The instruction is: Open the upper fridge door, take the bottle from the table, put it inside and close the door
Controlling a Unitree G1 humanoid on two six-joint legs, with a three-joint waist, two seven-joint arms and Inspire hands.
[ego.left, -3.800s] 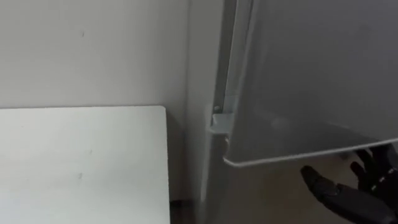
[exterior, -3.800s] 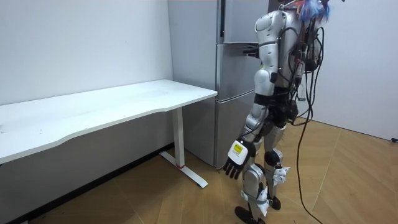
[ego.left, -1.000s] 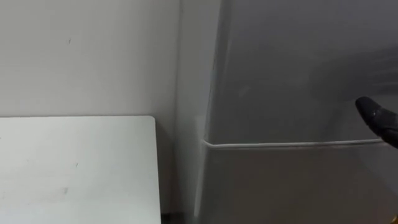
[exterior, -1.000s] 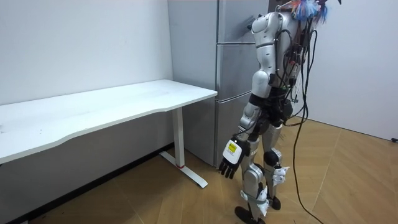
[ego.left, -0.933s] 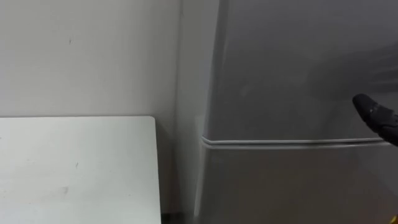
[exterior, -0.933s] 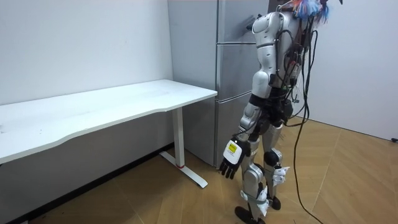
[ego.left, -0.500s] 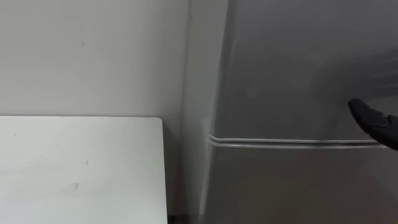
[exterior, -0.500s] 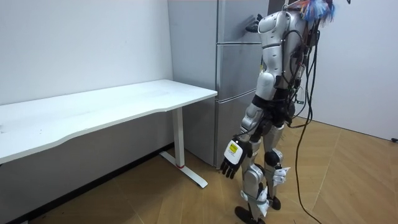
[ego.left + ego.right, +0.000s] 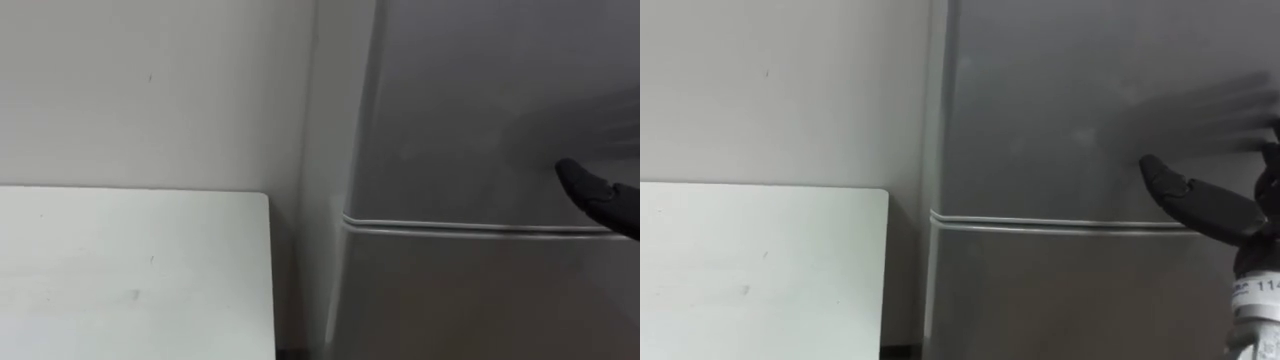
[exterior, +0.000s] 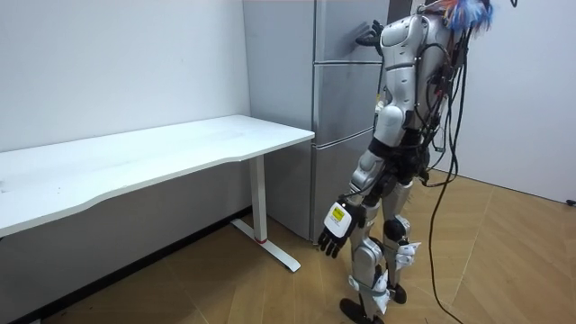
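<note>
Bottle position cannot be told; likely behind the shut upper fridge door (image 9: pixel 480 100). Right hand (image 9: pixel 1205 208), at 3 o'clock, rests open-fingered on that door. Left hand (image 10: pixel 333 236) hangs open and empty, 5 o'clock in the room view. Firm, flat pressure should seat the door seam (image 9: pixel 470 228) evenly.

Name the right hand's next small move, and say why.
Probably lower the right hand away from the upper fridge door: the door sits shut and flush, the hand's straight fingers hold nothing, and the left hand hangs open and empty.
</note>
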